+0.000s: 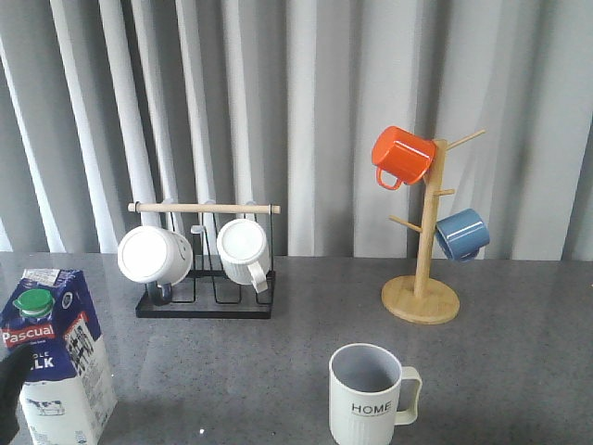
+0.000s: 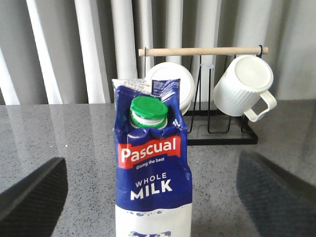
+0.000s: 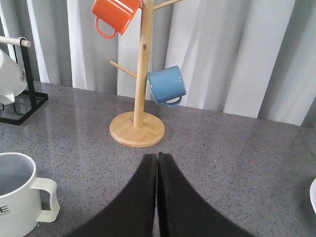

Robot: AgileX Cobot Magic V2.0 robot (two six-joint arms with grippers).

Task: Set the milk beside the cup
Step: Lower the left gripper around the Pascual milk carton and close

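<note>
Standing upright at the tabletop's (image 1: 278, 362) near left corner, the milk (image 1: 57, 357) has its long axis vertical, green cap and label facing the robot. It sits dead ahead between the left gripper's (image 2: 148, 197) spread fingers (image 2: 34, 197), not yet pinched. That's clearly the nearer arm. The right gripper (image 3: 157, 197) has fingers pressed together, holding nothing. The cup (image 1: 367, 397) waits well to the right, near centre.

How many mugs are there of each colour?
White mugs on the black rack: 2
Orange mug on the wooden tree: 1
Blue mug on the tree: 1
Pale HOME mug on the table: 1
Total: 5
</note>
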